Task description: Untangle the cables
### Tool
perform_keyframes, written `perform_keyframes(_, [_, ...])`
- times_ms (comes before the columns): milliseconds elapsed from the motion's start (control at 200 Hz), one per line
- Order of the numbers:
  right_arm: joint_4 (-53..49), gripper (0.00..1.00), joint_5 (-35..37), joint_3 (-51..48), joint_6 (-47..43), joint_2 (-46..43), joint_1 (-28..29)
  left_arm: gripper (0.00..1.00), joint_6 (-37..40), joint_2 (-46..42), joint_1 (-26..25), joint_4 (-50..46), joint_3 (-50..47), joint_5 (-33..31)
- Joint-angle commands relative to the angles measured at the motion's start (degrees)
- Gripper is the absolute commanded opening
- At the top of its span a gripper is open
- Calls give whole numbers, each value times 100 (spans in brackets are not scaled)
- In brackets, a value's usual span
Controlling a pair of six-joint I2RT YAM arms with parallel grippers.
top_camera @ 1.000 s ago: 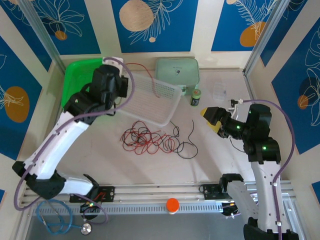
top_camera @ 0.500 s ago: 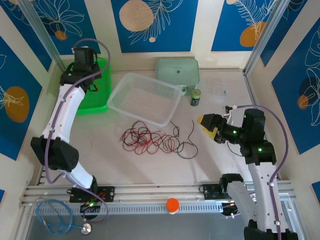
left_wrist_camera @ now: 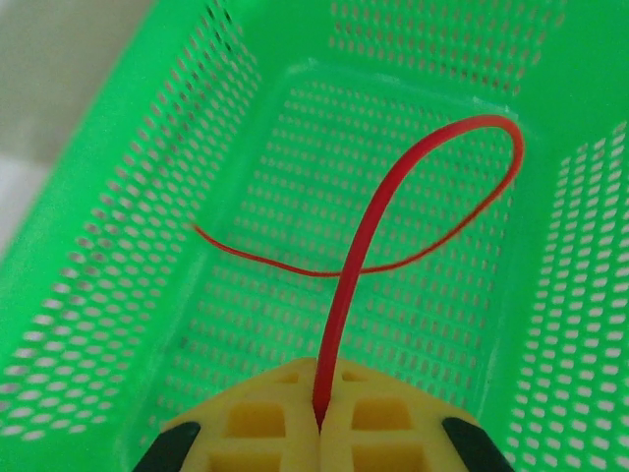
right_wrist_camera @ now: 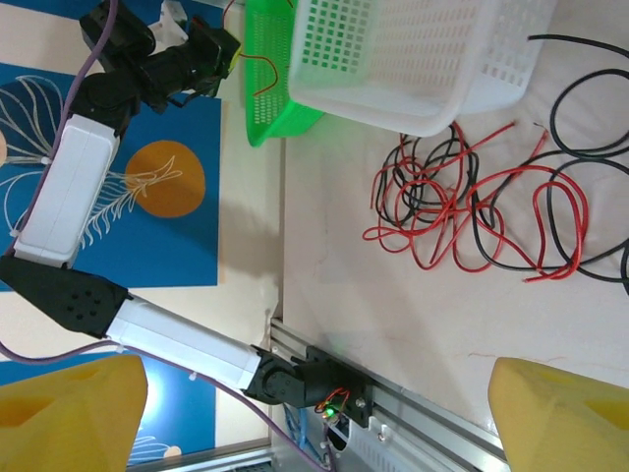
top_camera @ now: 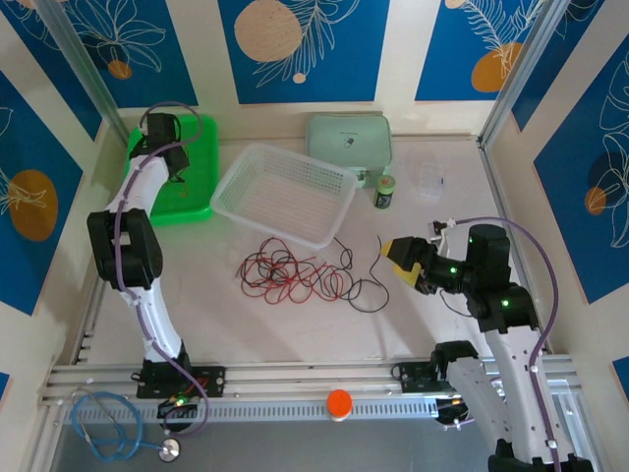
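Note:
The cables (top_camera: 295, 275) lie tangled in loose red and black loops on the table in front of the white basket (top_camera: 285, 192); the same heap (right_wrist_camera: 472, 206) shows in the right wrist view. My left gripper (left_wrist_camera: 322, 418) is shut on a red cable (left_wrist_camera: 432, 147), which loops over the floor of the green basket (left_wrist_camera: 118, 246). From above, that gripper (top_camera: 172, 147) hangs over the green basket (top_camera: 197, 192) at the far left. My right gripper (top_camera: 398, 254) stands open, right of the heap and apart from it, with nothing between its yellow fingers (right_wrist_camera: 560, 413).
At the back stands a pale green box (top_camera: 349, 143), with a small green jar (top_camera: 385, 192) and a clear little container (top_camera: 432, 182) to its right. An orange cap (top_camera: 339, 403) sits on the front rail. A stethoscope (top_camera: 118, 428) lies at the near left.
My left arm has swung from over the white basket to the green basket, still shut on the red cable. My right gripper has moved a little left, toward the heap.

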Motion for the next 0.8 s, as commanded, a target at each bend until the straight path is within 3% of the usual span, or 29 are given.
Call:
perform_keyframes(0, [13,90,121,-114,127,17,72,1,-207,139,-11,317,-159,323])
perform_keyframes(65, [48,90,197,-113,130,94,127,17,-284,192,-13,327,-190,463])
perform_keyframes(180, [-10,90,436,-100,69,255,260,60,-363,135,-15,290,-171,748])
perform_keyframes(315, [-145,86,1032,-167,79,371,530,85,-352,-155,-29,179,-91,923])
perform_keyframes(445, [-353,81,1894,-262,160,510,931,92,-284,-588,-37,136,-84,1073])
perform_keyframes(795, [-785,71,3846,-363,59,1823,1730,98,-229,-2288,-429,-402,-341,1765])
